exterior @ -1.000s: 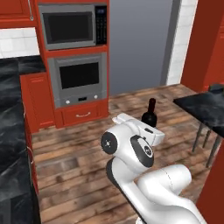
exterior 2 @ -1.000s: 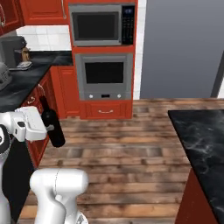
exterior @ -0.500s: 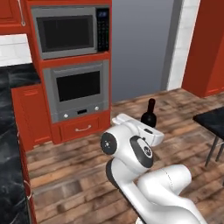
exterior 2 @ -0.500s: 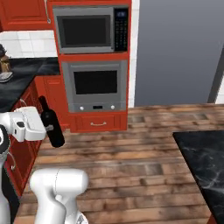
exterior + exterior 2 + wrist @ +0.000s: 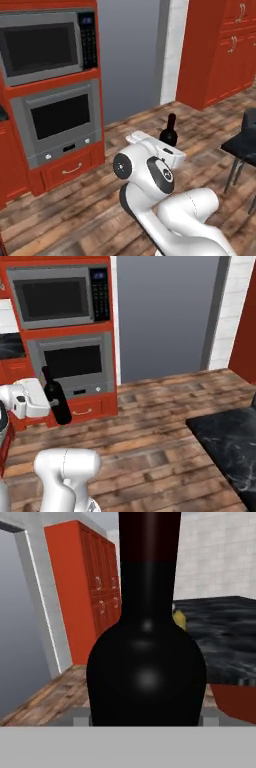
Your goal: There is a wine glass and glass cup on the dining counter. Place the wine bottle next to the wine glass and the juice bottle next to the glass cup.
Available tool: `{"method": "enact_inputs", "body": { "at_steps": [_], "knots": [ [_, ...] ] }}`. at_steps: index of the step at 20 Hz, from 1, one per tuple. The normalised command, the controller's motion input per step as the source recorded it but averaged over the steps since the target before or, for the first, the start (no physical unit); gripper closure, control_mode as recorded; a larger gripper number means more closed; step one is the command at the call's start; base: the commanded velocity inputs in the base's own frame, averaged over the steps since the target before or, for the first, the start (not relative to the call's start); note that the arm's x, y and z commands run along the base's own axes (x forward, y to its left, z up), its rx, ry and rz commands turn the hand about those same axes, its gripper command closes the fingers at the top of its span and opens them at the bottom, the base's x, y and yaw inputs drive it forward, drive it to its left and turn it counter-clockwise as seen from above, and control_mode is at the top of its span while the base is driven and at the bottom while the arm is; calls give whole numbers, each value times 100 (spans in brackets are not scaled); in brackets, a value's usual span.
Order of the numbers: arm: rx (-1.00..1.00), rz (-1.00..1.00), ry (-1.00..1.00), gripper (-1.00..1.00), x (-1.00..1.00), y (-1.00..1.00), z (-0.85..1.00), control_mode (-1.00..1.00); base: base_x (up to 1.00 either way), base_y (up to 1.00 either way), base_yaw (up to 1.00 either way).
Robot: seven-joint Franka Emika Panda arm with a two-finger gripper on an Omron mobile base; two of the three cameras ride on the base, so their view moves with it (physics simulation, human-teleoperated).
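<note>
- looking at the left base view first: the wine bottle (image 5: 170, 131) pokes up, upright, just behind the arm's white hand, high above the wood floor (image 5: 70, 210). the fingers themselves are hidden behind the hand there. red cabinets with a microwave (image 5: 42, 46) over an oven (image 5: 57, 120) sit on the left, and a dark chair (image 5: 245, 142) is at the right edge.
- right base view: the gripper (image 5: 50, 403) comes in from the left edge and is clamped on the bottle's body, so the bottle hangs in the air in front of the oven, tilted a bit with its neck leaning left. a corner of the dining counter (image 5: 227, 446) shows at lower right, well apart from the bottle.
- hand view: the bottle sits dead centre, right up against the camera, dark red top up high. behind it, off to the right, there's the black veined counter, and a bit of the yellow juice bottle (image 5: 179, 619) peeks out right at the wine bottle's edge.
</note>
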Motion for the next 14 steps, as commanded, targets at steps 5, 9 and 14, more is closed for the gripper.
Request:
{"method": "enact_inputs", "body": {
  "at_steps": [5,9,14],
  "knots": [
    [0,0,0,100,0,0,0,100,45,23,-63],
    [0,0,0,100,0,0,0,100,47,25,-62],
    [0,0,0,100,0,0,0,100,56,31,-52]
  ]
}}
